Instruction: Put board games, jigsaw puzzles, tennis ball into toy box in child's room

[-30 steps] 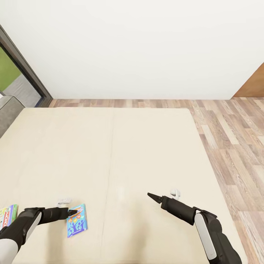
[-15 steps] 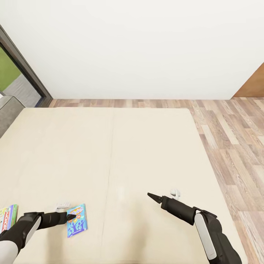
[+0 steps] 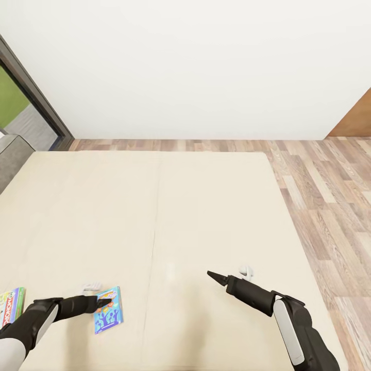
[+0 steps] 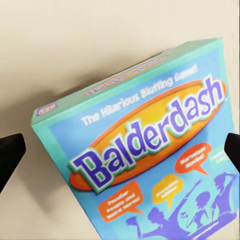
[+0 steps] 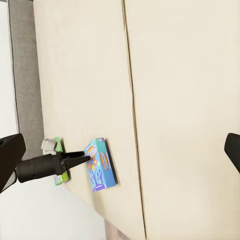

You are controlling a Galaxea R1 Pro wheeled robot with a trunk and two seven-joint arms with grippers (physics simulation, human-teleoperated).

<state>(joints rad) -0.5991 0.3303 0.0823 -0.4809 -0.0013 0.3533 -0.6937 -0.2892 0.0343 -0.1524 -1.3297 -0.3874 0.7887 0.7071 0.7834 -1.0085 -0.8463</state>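
A blue Balderdash board game (image 3: 108, 311) lies flat on the cream bed (image 3: 154, 206) near its front left. My left gripper (image 3: 104, 301) hovers at the box's far edge. In the left wrist view the Balderdash box (image 4: 150, 150) sits close between two dark fingertips (image 4: 10, 152) spread wide, so the left gripper (image 4: 120, 150) is open. A second board game, green and Monopoly-like (image 3: 11, 304), lies at the head view's left edge. My right gripper (image 3: 212, 274) hangs open over the bed's middle front, holding nothing. The right wrist view shows the blue box (image 5: 100, 165) and my left arm (image 5: 47, 166).
A white wall (image 3: 185, 67) rises beyond the bed. Wood floor (image 3: 330, 206) runs along the bed's right side and far end. A dark window frame (image 3: 36, 98) stands at the left, and a brown panel (image 3: 358, 121) at the far right.
My left gripper drew back slightly toward me, then came forward again to the far edge of the blue box. The box and the right arm have not moved.
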